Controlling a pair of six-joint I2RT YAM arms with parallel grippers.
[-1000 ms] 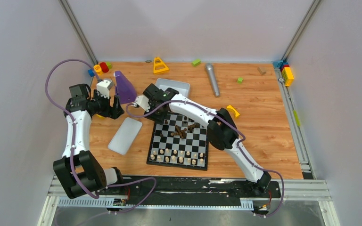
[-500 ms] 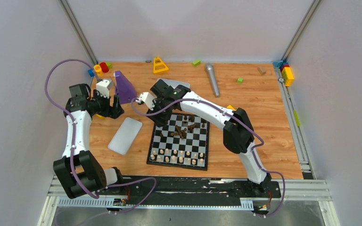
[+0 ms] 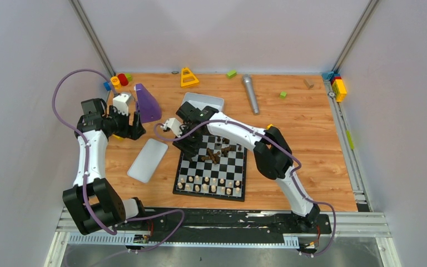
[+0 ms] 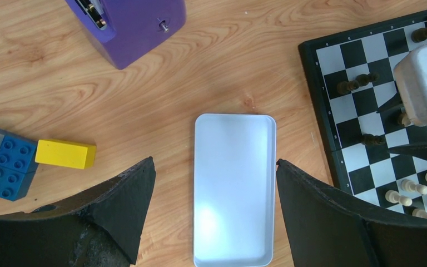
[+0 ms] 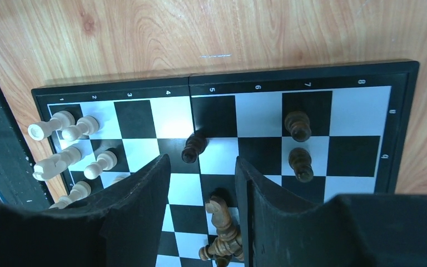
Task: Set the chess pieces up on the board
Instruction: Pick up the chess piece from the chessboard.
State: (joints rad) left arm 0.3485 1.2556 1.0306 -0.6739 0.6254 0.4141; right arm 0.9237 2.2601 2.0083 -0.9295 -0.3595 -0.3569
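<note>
Right wrist view showed the right hand [image 5: 200,166] half open, empty, above a dark pawn [image 5: 192,149] on the chessboard [image 5: 311,72]; tiny, light, probably slippery, best pinched at its narrow stem

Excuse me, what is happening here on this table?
The right hand hovers open over the chessboard, holding nothing, near one dark piece. The pale pieces stand in two rows at its near edge; most dark pieces lie heaped mid-board. The left hand hangs open above the white lid.
</note>
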